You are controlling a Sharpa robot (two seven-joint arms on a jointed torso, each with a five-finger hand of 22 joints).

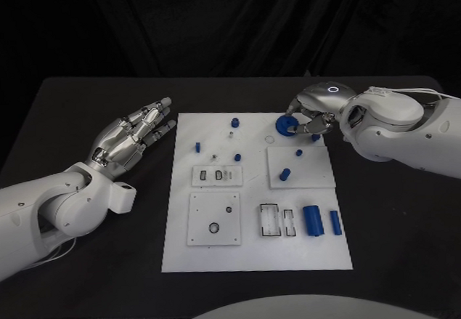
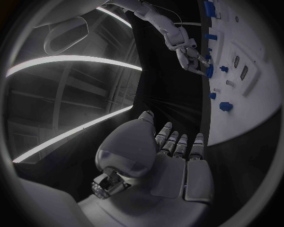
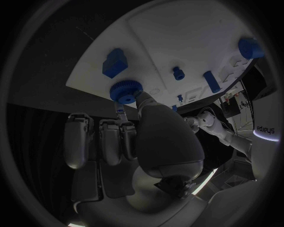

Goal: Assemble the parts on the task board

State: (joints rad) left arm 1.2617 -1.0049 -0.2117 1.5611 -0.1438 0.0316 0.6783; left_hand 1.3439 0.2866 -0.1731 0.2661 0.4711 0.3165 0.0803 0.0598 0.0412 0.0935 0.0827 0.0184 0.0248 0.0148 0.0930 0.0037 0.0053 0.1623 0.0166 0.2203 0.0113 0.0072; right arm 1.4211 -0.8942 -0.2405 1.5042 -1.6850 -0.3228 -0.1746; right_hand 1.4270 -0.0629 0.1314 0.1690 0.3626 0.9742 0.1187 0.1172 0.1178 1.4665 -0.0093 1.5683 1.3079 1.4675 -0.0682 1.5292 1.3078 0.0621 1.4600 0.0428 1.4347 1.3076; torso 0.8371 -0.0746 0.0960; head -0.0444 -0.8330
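Note:
The white task board (image 1: 195, 256) lies in the middle of the black table. My right hand (image 1: 313, 111) hovers over the board's far right part and pinches a round blue ridged part (image 1: 286, 125) between thumb and fingers; the right wrist view shows that round part (image 3: 125, 91) at the fingertips (image 3: 144, 98), just above the board's edge. A blue block (image 3: 114, 62) lies close beside it. My left hand (image 1: 134, 132) floats over the table left of the board, fingers straight and apart, holding nothing; the left hand (image 2: 168, 158) is flat in its wrist view too.
Small blue pegs (image 1: 235, 121) (image 1: 198, 146) (image 1: 285, 174) stand on the board. Two blue cylinders (image 1: 312, 221) (image 1: 335, 222) lie near its front right, beside slotted white plates (image 1: 276, 220). A square plate with holes (image 1: 214, 217) sits front left.

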